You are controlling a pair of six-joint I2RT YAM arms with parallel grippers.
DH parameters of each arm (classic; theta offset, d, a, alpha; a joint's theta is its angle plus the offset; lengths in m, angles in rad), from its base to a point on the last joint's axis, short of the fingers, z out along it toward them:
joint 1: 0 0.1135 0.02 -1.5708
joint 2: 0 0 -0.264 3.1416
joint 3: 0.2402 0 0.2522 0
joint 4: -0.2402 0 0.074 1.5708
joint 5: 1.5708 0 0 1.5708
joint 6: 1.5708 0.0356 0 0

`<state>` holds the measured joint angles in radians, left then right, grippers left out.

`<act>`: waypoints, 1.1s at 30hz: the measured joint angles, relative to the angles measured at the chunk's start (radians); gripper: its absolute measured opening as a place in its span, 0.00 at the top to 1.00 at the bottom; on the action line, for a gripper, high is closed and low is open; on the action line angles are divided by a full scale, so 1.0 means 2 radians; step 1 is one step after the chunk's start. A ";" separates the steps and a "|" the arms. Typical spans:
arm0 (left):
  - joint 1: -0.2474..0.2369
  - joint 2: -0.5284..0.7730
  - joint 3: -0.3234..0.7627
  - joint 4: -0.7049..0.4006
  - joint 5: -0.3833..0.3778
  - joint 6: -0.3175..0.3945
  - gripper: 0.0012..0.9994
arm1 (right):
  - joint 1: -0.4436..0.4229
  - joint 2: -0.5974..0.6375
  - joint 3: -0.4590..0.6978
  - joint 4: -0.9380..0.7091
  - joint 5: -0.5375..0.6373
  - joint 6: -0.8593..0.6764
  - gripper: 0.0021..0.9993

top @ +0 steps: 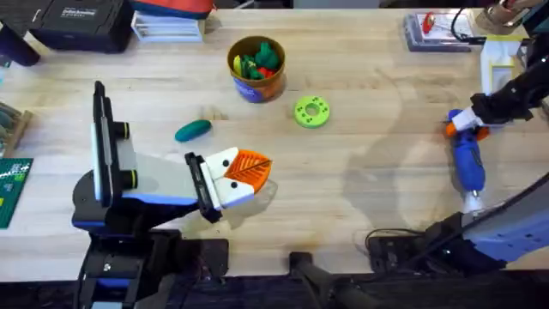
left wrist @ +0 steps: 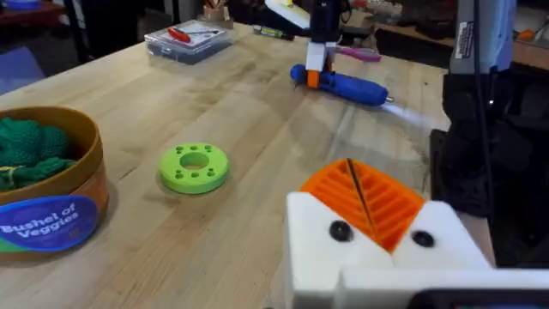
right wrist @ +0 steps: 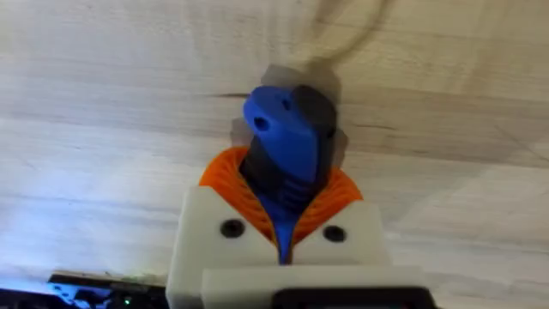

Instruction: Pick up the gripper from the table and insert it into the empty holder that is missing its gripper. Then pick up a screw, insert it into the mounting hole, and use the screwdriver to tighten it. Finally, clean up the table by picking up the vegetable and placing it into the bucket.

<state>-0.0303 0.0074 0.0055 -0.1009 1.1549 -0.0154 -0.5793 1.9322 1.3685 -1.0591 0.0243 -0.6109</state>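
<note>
My left gripper (top: 250, 169) lies low over the table's front, shut, with nothing between its fingers. Both its white holders (left wrist: 377, 249) carry orange ribbed fingers (left wrist: 377, 197) that meet along a thin line. Each holder shows a dark round spot (left wrist: 340, 230), and I cannot tell whether it is a screw or a hole. My right gripper (top: 466, 126) is shut on the rear end of the blue screwdriver (top: 468, 165), which lies on the table at the right, tip toward the front. The teal vegetable (top: 193, 130) lies left of centre. The bucket (top: 256, 67) stands behind it.
A lime-green disc with holes (top: 311, 112) lies right of the bucket. A clear case (top: 437, 30) with a red item sits at the back right. A dark box (top: 77, 21) and stacked papers are at the back left, and a green board (top: 13, 184) is at the left edge.
</note>
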 joint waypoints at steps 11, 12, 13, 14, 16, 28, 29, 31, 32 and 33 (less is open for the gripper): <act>0.000 0.000 0.000 0.000 0.000 0.000 1.00 | 0.001 -0.146 -0.006 0.020 -0.078 0.051 0.98; 0.000 0.000 0.000 0.000 0.000 0.000 1.00 | 0.001 -0.165 -0.006 0.021 -0.089 0.056 0.98; 0.000 0.000 0.000 0.000 0.000 0.000 1.00 | 0.001 -0.181 -0.006 0.023 -0.099 0.060 0.98; 0.000 0.000 0.000 0.000 0.000 0.000 1.00 | 0.001 -0.197 -0.006 0.024 -0.108 0.065 0.98; 0.000 0.000 0.000 0.000 0.000 0.000 1.00 | 0.004 -0.231 -0.006 0.024 -0.129 0.074 0.98; 0.000 0.000 0.000 0.000 0.000 0.000 1.00 | 0.134 -0.358 -0.041 0.048 -0.211 0.110 0.98; 0.000 0.000 0.000 0.000 0.000 0.000 1.00 | 0.150 -0.369 -0.055 0.061 -0.213 0.119 0.98; 0.000 0.000 0.000 0.000 0.000 0.000 1.00 | 0.180 -0.390 -0.083 0.088 -0.214 0.137 0.98; 0.000 0.000 0.000 0.000 0.000 0.000 1.00 | 0.196 -0.402 -0.097 0.103 -0.215 0.147 0.98; 0.000 0.000 0.000 0.000 0.000 0.000 1.00 | 0.215 -0.415 -0.111 0.120 -0.215 0.160 0.98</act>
<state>-0.0303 0.0072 0.0055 -0.1009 1.1549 -0.0154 -0.1485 1.1016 1.1459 -0.8181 -0.4056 -0.2917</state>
